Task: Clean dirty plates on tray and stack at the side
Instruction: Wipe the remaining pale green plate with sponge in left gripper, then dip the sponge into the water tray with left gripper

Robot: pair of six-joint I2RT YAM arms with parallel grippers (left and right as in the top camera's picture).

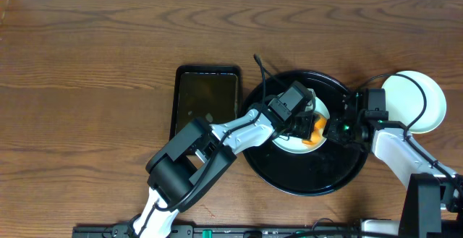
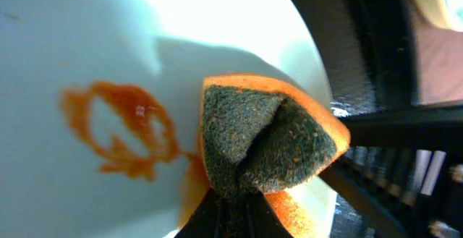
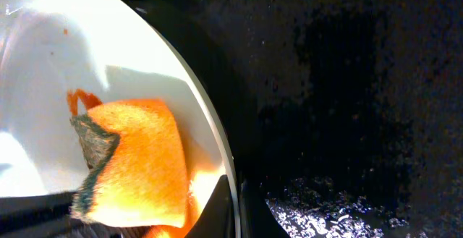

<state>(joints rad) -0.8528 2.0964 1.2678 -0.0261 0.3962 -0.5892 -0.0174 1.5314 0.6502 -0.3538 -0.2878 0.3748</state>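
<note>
A pale mint-white plate [image 1: 288,143] lies on the round black tray [image 1: 304,186]. It carries an orange-red sauce smear [image 2: 123,126]. My left gripper [image 1: 311,128] is shut on a folded orange sponge with a dark green scouring side [image 2: 268,140] and presses it onto the plate [image 2: 58,43]. My right gripper [image 1: 338,127] is shut on the plate's right rim [image 3: 217,144], its fingers [image 3: 235,205] on either side of the edge. The sponge [image 3: 137,166] also shows in the right wrist view, beside the glossy tray [image 3: 347,86]. Another pale plate [image 1: 423,100] lies on the table right of the tray.
A smaller rectangular black tray [image 1: 206,97] lies on the wooden table left of the round tray. A black cable crosses the plate at the right. Both arms meet over the round tray's middle.
</note>
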